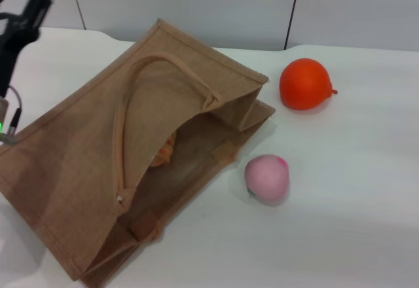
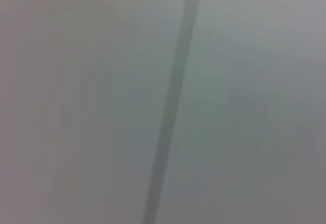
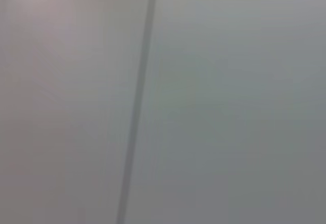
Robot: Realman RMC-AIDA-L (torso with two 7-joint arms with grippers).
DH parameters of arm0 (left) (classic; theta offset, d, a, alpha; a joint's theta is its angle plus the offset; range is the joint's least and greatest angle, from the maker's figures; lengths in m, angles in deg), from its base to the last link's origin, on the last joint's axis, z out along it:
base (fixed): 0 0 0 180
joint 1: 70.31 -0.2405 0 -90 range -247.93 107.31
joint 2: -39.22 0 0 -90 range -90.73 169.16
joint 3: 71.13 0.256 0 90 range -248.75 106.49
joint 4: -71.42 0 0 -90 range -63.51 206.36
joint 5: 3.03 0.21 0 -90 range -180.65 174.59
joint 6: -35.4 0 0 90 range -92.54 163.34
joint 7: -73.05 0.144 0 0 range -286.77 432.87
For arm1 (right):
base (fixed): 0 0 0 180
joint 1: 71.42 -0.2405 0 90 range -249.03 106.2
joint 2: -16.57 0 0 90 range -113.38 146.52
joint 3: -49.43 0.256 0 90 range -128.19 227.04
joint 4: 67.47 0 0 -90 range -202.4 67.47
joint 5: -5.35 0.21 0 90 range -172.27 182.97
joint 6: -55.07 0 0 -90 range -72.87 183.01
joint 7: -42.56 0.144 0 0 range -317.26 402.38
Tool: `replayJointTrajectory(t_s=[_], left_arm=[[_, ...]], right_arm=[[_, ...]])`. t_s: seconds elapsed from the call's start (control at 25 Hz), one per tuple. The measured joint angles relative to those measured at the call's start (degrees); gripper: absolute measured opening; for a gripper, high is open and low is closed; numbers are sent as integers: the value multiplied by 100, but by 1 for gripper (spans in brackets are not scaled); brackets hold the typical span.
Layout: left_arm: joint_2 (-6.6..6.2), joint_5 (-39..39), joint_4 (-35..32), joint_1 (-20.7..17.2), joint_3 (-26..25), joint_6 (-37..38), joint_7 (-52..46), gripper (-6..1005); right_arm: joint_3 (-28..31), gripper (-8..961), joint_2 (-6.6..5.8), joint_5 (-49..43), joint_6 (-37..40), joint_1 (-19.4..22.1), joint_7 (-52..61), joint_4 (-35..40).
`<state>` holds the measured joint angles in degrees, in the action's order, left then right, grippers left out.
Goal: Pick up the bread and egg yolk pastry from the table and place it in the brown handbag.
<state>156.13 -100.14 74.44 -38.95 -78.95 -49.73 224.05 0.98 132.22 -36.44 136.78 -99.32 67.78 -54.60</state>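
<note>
Burlap fills about a third of the head view: the large rectangular brown handbag of coarse jute lies on its side on the white table, its mouth gaping toward the fruit, one long tan loop handle draped across the upper panel. Deep inside the opening a sliver of orange and tan shows, which I take to be the ridged, striped bread lying in the bag. The small pale egg yolk pastry cannot be found anywhere; it may sit farther inside, hidden by the cloth, but that is a guess.

Two things outside the task rest on the table: a smooth round orange fruit well beyond the bag's mouth, and a pink ball just beside the opening (neither belongs in the bag).

Raised at the table's far corner on the robot's left, clear of the bag, is the left gripper; nothing is seen between its dark fingers, which are parted. No right gripper appears, and both wrist views show only a blank grey wall with a dark seam.

Judged from this, the placing looks done or nearly so. A next move calls for confirming the pastry's whereabouts, then parking the arm.
</note>
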Motion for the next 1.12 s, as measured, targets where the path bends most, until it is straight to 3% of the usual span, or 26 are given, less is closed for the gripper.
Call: replayJointTrajectory(t_s=[0.16,1.12], left_arm=[[0,-594,217,-21,-65,351,176,881],[-4,-806,225,-113,-71,361,163,882]], right_arm=[[2,894,5,506,-17,-3,-302,-278],[64,894,10,573,214,93,-293,-428]])
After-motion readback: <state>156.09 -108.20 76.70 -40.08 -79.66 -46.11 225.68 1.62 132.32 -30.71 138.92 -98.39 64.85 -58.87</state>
